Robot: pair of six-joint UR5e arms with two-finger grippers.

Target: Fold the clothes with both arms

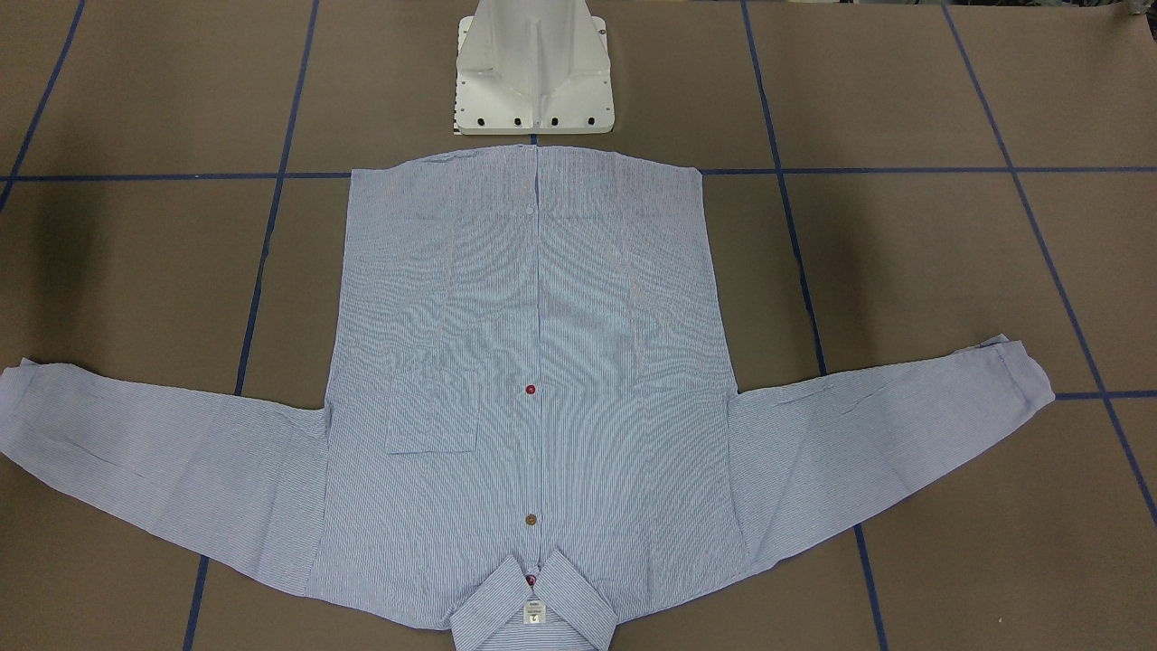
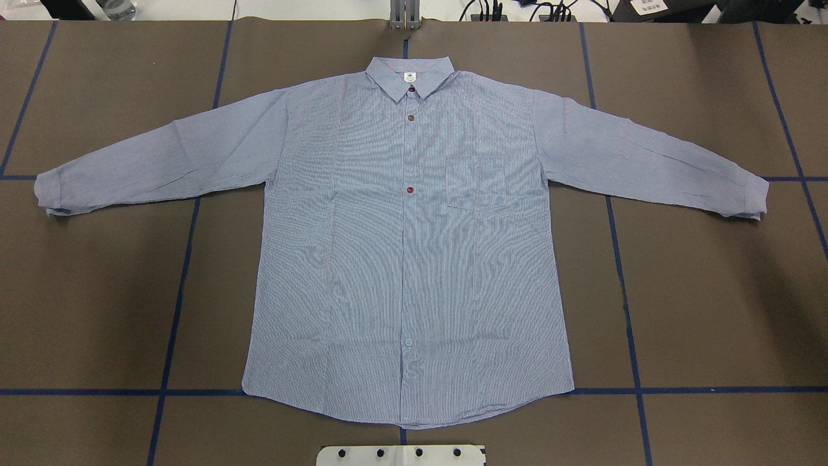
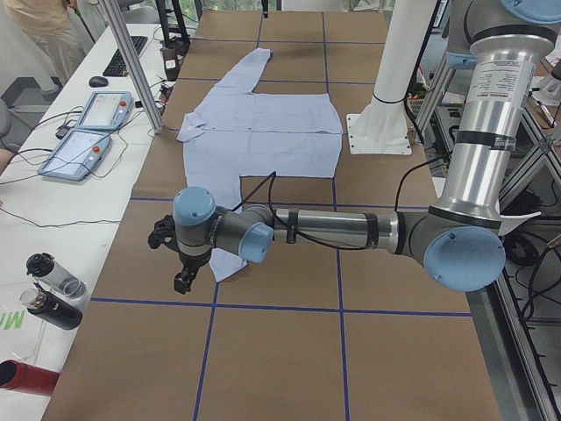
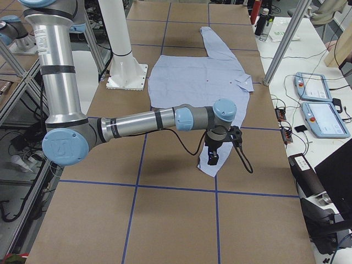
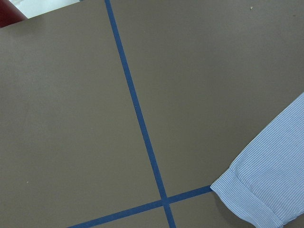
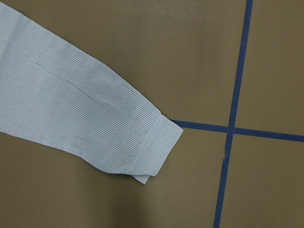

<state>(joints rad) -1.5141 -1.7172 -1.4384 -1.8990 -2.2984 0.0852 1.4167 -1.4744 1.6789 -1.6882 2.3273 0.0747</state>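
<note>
Shirt [image 2: 407,259], one, flat, two sleeves [image 2: 162,162] outspread; two arms [image 3: 333,230], one by each cuff [image 6: 156,147], jaws' state indiscernible.

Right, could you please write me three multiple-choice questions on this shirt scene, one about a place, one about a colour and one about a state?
1. Where does the collar of the shirt lie relative to the robot's base?
A) at the end nearest the base
B) at the end farthest from the base
C) tucked under the shirt

2. What colour are the tape lines on the table?
A) yellow
B) blue
C) white

3. How do the sleeves lie?
A) spread flat to either side
B) crossed over the chest
C) rolled up to the elbows

Answers:
1 B, since the hem sits by the base and the collar is at the opposite end.
2 B, since the grid on the brown surface is blue.
3 A, since each sleeve reaches outward at full length.
</note>
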